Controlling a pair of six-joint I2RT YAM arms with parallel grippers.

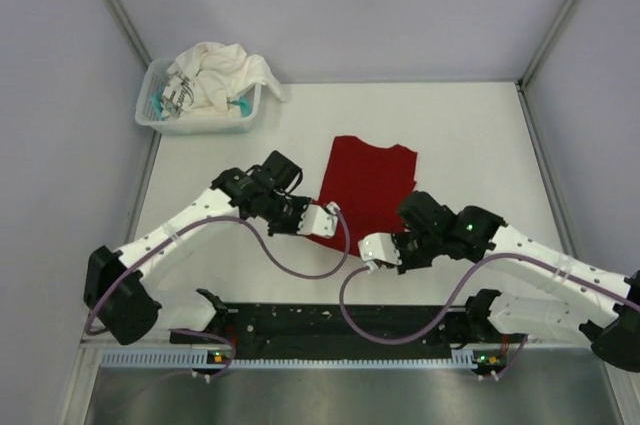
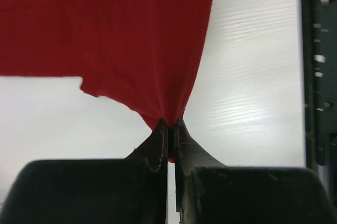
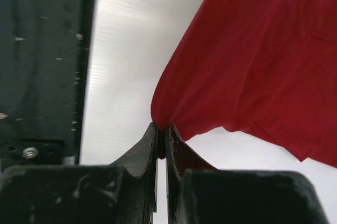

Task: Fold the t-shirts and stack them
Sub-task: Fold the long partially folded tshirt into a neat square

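The deep red t-shirt (image 1: 368, 183) lies partly folded in the middle of the table, its near edge lifted. My left gripper (image 1: 335, 227) is shut on the shirt's near left corner; in the left wrist view the red cloth (image 2: 131, 34) fans out from the closed gripper (image 2: 171, 125). My right gripper (image 1: 366, 248) is shut on the near right corner; in the right wrist view the cloth (image 3: 253, 60) bunches at the closed gripper (image 3: 161, 127). The white t-shirt (image 1: 215, 70) sits crumpled in the basket at the back left.
The white slatted plastic basket (image 1: 150, 117) stands at the table's back left corner. A black rail (image 1: 340, 325) runs along the near edge between the arm bases. Grey walls close in on the left, right and back.
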